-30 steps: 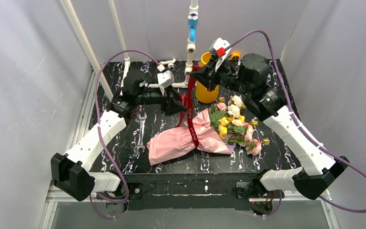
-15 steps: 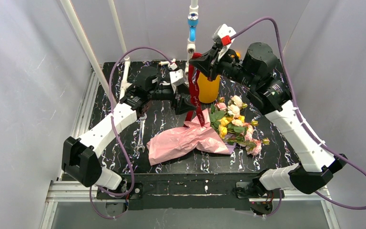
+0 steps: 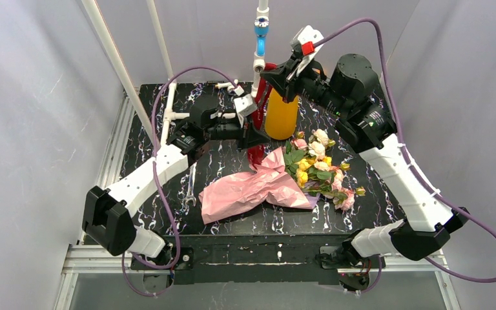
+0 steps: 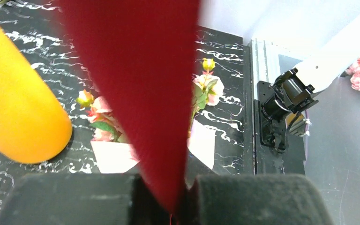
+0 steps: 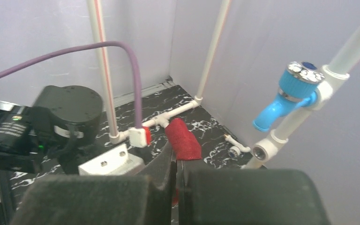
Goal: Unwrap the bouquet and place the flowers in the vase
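Black marbled table (image 3: 369, 208) between pale grey walls. The bouquet (image 3: 258, 187) lies flat near the centre. Its long axis runs from the pink paper tail at 8 o'clock to the flowers (image 3: 316, 165), which fan toward 3 o'clock. The vase (image 3: 281, 116) stands upright at 12 o'clock of the blooms. Reaching low from 7 o'clock, the left gripper (image 3: 258, 134) points to 3 o'clock, its jaws pinched on the dark red ribbon (image 4: 136, 70). The right arm is reared high. The right gripper (image 3: 272, 72), above the vase, aims at 9 o'clock and is clamped on the ribbon's upper end.

Black marbled table (image 3: 284, 221), pink wrapping paper (image 3: 245, 190) at centre, flowers (image 3: 320, 169) against it, yellow vase (image 3: 281, 119) upright behind, wrench (image 3: 191, 187) left
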You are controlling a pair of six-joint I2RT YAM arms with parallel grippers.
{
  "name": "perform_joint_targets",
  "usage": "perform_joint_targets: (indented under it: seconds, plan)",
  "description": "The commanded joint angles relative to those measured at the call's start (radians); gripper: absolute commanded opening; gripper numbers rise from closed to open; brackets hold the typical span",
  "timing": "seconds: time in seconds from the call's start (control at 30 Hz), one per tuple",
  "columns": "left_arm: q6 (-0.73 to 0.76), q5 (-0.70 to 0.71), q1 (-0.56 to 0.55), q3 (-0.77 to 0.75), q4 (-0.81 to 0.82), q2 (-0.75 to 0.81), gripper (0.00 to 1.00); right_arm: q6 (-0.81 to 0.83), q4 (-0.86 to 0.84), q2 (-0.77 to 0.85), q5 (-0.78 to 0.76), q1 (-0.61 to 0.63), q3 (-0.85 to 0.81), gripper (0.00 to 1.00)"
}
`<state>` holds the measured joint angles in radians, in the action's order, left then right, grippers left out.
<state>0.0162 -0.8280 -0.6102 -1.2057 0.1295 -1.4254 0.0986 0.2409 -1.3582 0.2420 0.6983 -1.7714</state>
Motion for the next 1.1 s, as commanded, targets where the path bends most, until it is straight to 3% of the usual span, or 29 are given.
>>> perform_joint_targets:
  seconds: [0.0,0.1,0.2,0.23,0.3,0.33,0.43,0.6,0.77,1.0,1.07]
  plan:
    - [-0.082,0.063,0.042,0.016,0.017,0.092,0.0,0.016,-0.007,0.047,-0.112,-0.028,0.014,0.01]
    - [-0.107,0.088,0.076,-0.001,-0.011,0.132,0.0,0.007,0.019,0.1,-0.167,-0.061,0.123,0.01]
    - [-0.047,0.122,0.08,-0.079,-0.159,0.135,0.0,-0.022,0.063,0.164,-0.153,-0.098,0.257,0.06]
    - [-0.036,0.124,0.081,-0.108,-0.208,0.132,0.0,-0.035,0.077,0.185,-0.136,-0.106,0.3,0.19]
    - [-0.023,0.134,0.082,-0.164,-0.289,0.12,0.0,-0.052,0.101,0.234,-0.08,-0.116,0.406,0.61]
    - [-0.022,0.141,0.082,-0.2,-0.325,0.112,0.0,-0.056,0.118,0.26,-0.054,-0.118,0.453,0.75]
    - [-0.001,0.174,0.082,-0.284,-0.436,0.08,0.0,-0.057,0.172,0.332,0.018,-0.117,0.569,0.93]
    - [0.063,0.146,0.082,-0.371,-0.551,0.054,0.0,-0.009,0.202,0.395,0.097,-0.117,0.648,0.98]
    - [-0.006,0.112,0.082,-0.392,-0.545,0.049,0.0,0.01,0.099,0.377,0.164,-0.113,0.615,0.98]
    - [-0.325,0.279,0.086,-0.399,-0.429,0.031,0.0,-0.102,-0.123,0.305,0.105,-0.07,0.584,0.98]
    - [-0.426,0.398,0.075,-0.405,-0.407,0.03,0.0,-0.122,-0.167,0.289,0.067,-0.05,0.581,0.98]
